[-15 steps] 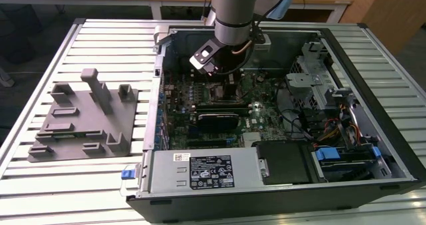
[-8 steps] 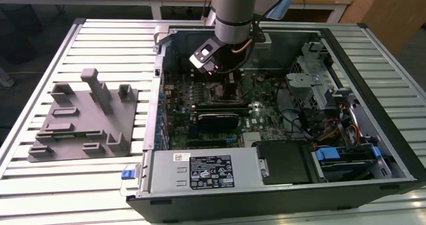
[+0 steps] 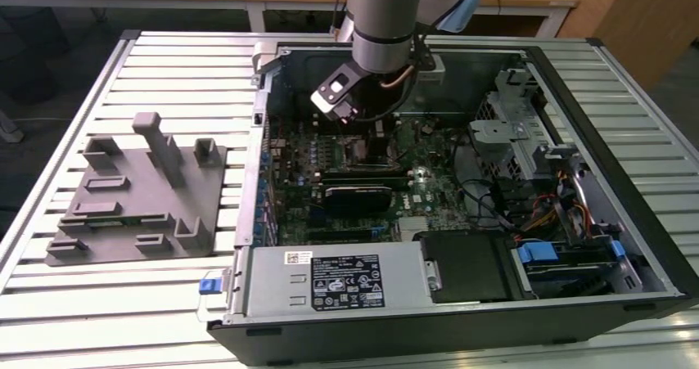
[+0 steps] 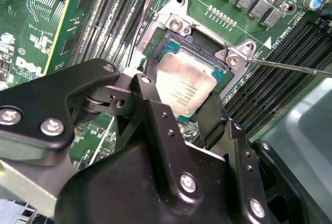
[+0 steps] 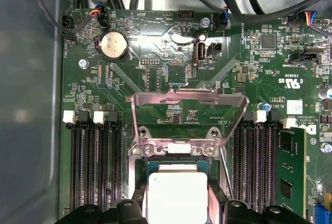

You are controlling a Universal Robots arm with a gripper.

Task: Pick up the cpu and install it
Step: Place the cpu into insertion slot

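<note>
Cpu point(image 4: 187, 81) is pinched by two opposite edges in my gripper point(image 4: 180, 98), right over the open socket point(image 5: 176, 150) on the motherboard point(image 5: 155, 68), with the load plate point(image 5: 189, 98) standing raised. I'd keep it level and square to the socket frame and settle it straight down without sliding, since the contacts beneath would likely bend.

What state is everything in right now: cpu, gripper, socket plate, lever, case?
cpu: held flat over the open socket; whether it is seated is unclear.
gripper: shut on the cpu's sides.
plate: swung up, open.
lever: released, sticking out.
case: on its side, panel off.
</note>
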